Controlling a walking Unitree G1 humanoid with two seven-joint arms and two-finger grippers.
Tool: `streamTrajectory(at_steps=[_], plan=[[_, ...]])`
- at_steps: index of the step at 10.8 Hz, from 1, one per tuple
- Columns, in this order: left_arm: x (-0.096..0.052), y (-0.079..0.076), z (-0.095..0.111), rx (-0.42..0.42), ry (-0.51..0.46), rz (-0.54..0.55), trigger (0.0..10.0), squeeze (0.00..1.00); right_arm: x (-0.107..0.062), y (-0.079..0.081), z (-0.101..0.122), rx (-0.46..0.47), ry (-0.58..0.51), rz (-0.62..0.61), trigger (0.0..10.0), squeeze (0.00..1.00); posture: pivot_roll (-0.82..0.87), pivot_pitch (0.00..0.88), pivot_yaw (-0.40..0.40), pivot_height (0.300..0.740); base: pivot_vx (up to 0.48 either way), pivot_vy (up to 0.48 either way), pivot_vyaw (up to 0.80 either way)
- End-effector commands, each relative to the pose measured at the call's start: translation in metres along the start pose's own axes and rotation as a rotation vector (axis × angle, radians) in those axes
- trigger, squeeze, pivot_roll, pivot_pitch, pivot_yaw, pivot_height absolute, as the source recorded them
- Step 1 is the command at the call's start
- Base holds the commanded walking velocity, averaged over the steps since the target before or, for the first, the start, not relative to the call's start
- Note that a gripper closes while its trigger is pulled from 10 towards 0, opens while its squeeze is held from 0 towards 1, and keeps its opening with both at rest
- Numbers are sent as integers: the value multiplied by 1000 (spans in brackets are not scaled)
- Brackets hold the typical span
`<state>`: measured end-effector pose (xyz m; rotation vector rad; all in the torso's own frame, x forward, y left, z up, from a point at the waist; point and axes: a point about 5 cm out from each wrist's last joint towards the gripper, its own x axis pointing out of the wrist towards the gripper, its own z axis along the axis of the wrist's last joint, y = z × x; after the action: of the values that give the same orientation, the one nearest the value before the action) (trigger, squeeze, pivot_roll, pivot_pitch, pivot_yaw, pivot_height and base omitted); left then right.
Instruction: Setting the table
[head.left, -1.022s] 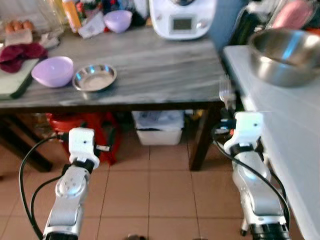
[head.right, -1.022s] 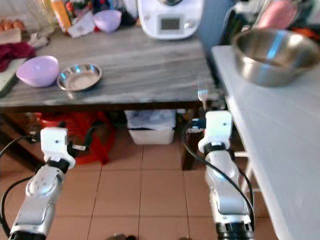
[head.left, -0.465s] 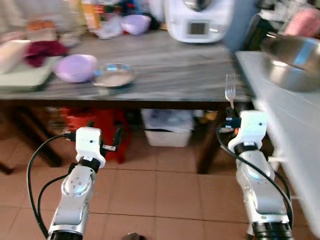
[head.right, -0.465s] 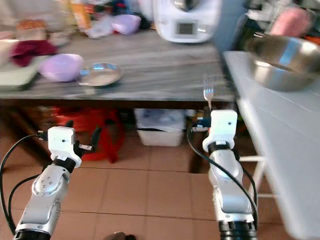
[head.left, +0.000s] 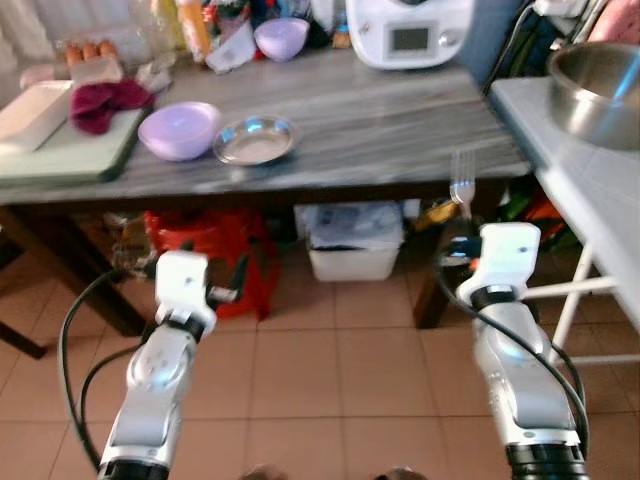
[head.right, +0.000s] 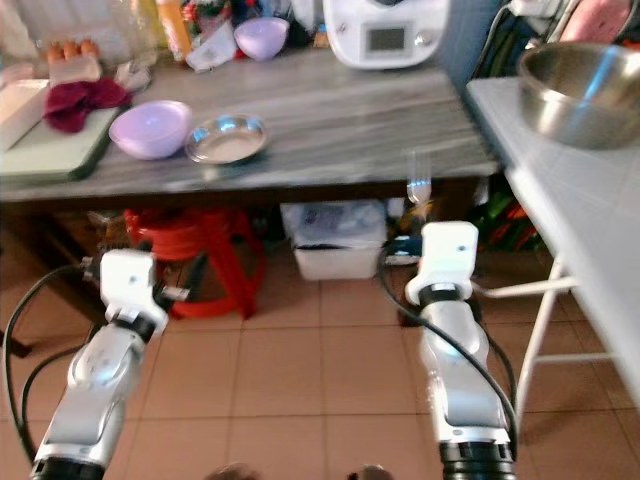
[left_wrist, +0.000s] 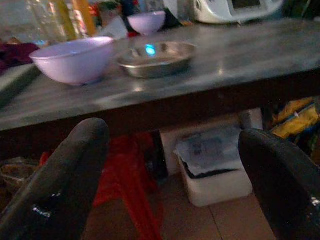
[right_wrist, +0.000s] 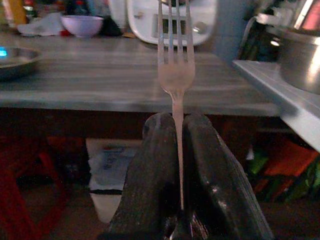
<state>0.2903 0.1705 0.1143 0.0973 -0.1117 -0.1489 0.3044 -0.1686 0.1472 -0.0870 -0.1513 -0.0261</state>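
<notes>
1. kitchen w/ terracotta tile floor (head.left: 330, 350); a grey wood-grain table (head.left: 380, 110) stands ahead, a white counter (head.left: 600, 190) to the right.
2. on the tabletop near its front edge, left half: lilac bowl (head.left: 180, 129) just beside a steel dish (head.left: 256, 140).
3. back edge: white kitchen appliance (head.left: 410, 30), a 2nd small lilac bowl (head.left: 281, 37), bottles & clutter, blurry, can't tell more.
4. left end: green board (head.left: 70, 155) w/ dark red cloth (head.left: 108, 98).
5. big steel bowl (head.left: 598, 88) on the white counter.
6. right gripper (right_wrist: 175, 145) clenched on a fork (right_wrist: 175, 65), tines up, held upright a little above & in front of the table's front right corner.
7. left gripper (left_wrist: 175, 165) fingers spread wide, nothing in it, a little above table-top height in front of the table.
8. under table: red stool (head.left: 215, 245), white bin (head.left: 355, 240).
</notes>
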Motion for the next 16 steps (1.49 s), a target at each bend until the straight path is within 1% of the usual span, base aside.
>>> streamTrajectory(at_steps=[1,2,3,7,8,10,16], plan=[[-6,9,-4,7,25,28,10000,0,4,10,6,15,-27,28,10000,0,-44,135,62,740,0,480,0],[-6,8,-3,7,15,36,10000,0,5,10,6,15,-30,28,10000,0,-44,133,64,740,0,0,0],[-4,7,-3,-10,21,29,10000,0,5,8,6,14,-32,22,10000,0,-45,131,68,740,0,0,0],[-1,-1,4,-23,-14,-34,10000,0,5,7,6,19,-34,10,10000,0,-54,129,71,740,0,0,0],[-1,-3,4,-28,-15,-42,10000,0,5,6,6,19,-34,8,10000,0,-57,129,70,740,240,0,0],[-2,-7,4,-40,-18,-60,10000,0,5,6,6,20,-31,7,10000,0,-59,130,67,740,334,0,0],[-2,-11,4,-48,-20,-78,10000,0,6,7,6,20,-30,8,10000,0,-61,128,68,740,480,0,0]])
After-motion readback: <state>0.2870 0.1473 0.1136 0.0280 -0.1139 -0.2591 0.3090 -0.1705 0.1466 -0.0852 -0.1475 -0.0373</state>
